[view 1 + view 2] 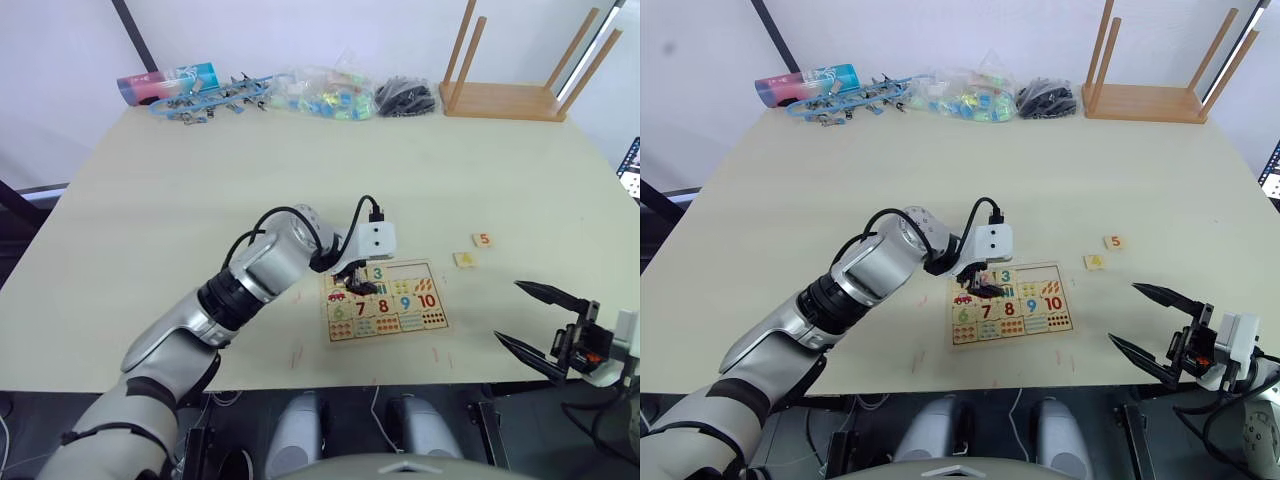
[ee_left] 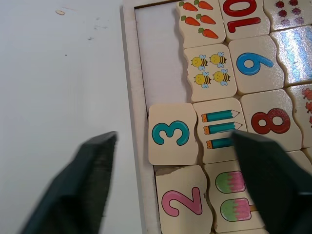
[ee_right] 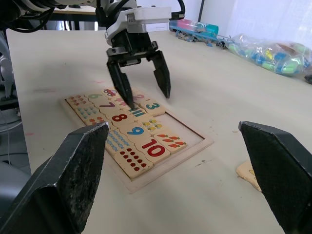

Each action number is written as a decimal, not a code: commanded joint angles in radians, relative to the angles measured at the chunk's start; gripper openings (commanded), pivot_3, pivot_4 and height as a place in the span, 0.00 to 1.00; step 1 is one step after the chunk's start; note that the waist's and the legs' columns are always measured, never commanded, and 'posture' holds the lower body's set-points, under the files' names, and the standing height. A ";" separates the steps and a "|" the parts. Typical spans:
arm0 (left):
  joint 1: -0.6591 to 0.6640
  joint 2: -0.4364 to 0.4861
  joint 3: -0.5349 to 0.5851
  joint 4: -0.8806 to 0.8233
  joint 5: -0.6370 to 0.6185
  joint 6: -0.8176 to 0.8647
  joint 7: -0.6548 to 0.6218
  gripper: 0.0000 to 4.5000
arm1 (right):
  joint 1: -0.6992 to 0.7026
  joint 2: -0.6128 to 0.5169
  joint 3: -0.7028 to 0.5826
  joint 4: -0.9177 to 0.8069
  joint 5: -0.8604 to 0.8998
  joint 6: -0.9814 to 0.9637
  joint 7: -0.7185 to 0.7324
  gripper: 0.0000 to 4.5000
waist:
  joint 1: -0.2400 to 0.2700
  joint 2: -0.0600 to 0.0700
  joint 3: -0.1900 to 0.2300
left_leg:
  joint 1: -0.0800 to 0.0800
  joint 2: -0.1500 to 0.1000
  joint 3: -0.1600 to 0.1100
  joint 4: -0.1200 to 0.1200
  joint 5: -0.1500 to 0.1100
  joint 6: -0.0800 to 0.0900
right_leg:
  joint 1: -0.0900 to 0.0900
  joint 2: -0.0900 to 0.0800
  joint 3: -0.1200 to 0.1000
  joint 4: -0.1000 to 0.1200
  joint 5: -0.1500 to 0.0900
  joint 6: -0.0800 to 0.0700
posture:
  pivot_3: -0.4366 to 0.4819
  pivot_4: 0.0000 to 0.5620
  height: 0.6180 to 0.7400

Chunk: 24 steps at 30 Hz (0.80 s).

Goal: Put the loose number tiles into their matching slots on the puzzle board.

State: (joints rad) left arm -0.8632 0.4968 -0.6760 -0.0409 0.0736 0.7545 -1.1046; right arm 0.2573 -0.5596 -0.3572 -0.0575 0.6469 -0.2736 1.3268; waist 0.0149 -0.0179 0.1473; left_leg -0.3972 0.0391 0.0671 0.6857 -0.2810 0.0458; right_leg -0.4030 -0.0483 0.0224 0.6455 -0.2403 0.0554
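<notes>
The puzzle board (image 1: 437, 318) lies near the table's front edge, its lower rows filled with big numbers and counting pictures. In its top row the 3 tile (image 2: 173, 132) and the 2 tile (image 2: 183, 202) sit in slots, and beside the 3 the recess (image 2: 158, 53) is bare. My left gripper (image 1: 357, 282) hovers just above that row, open, holding nothing. Two loose number tiles lie on the table right of the board: a 5 (image 1: 483, 239) and a yellow one (image 1: 463, 259). My right gripper (image 1: 508, 311) is open and empty, right of the board near the front edge.
An upturned wooden stool (image 1: 505, 98) stands at the far right back. Along the back edge lie a pink and teal pack (image 1: 165, 82), blue clips (image 1: 210, 100), a clear bag of coloured pieces (image 1: 320, 95) and a black bundle (image 1: 405, 98).
</notes>
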 commanded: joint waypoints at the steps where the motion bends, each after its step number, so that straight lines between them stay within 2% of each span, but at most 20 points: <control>1: -0.005 -0.003 0.021 -0.018 0.003 -0.002 0.003 0.99 | 0.002 -0.005 -0.023 -0.004 0.013 -0.016 0.005 1.00 | 0.000 0.000 0.000 | 0.000 0.000 0.000 0.000 0.000 0.000 | 0.000 0.000 0.000 0.000 0.000 0.000 | 0.48 0.27 0.98; 8: -0.026 0.009 0.072 -0.023 -0.029 0.008 -0.020 0.99 | 0.003 -0.004 -0.022 -0.008 0.013 -0.015 0.002 1.00 | 0.000 0.000 0.000 | 0.000 0.000 0.000 0.000 0.000 0.000 | 0.000 0.000 0.000 0.000 0.000 0.000 | 0.48 0.27 0.98; 12: -0.069 0.008 0.148 0.075 -0.066 -0.058 -0.034 0.99 | 0.003 -0.001 -0.022 -0.008 0.011 -0.016 -0.001 1.00 | 0.001 0.000 0.000 | 0.000 0.000 0.000 0.000 0.000 0.000 | 0.000 0.000 0.000 0.000 0.000 0.000 | 0.48 0.27 0.98; 19: -0.149 -0.013 0.203 0.294 -0.067 -0.220 -0.047 0.99 | -0.002 0.002 -0.017 -0.004 0.009 -0.018 -0.003 1.00 | 0.000 0.000 0.000 | 0.000 0.000 0.000 0.000 0.000 0.000 | 0.000 0.000 0.000 0.000 0.000 0.000 | 0.48 0.27 0.98; 22: -0.151 -0.031 0.208 0.357 -0.067 -0.295 -0.065 0.83 | -0.007 -0.001 -0.016 -0.006 0.009 -0.016 -0.004 1.00 | 0.000 0.000 0.000 | 0.000 0.000 0.001 0.000 0.000 0.000 | 0.000 0.000 0.000 0.000 0.000 0.000 | 0.48 0.27 0.98; 24: -0.147 -0.040 0.201 0.392 -0.059 -0.347 -0.079 0.62 | -0.006 -0.003 -0.017 -0.007 0.009 -0.015 -0.004 1.00 | 0.000 0.000 0.000 | 0.000 0.000 0.002 0.000 0.000 0.000 | 0.000 0.000 0.000 0.000 0.000 0.000 | 0.48 0.27 0.98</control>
State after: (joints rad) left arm -0.9912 0.4619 -0.4928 0.3420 0.0134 0.4611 -1.1714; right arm 0.2537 -0.5584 -0.3572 -0.0557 0.6460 -0.2774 1.3245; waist 0.0149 -0.0179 0.1473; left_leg -0.3975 0.0390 0.0694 0.6859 -0.2810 0.0458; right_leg -0.4031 -0.0483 0.0222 0.6454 -0.2403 0.0554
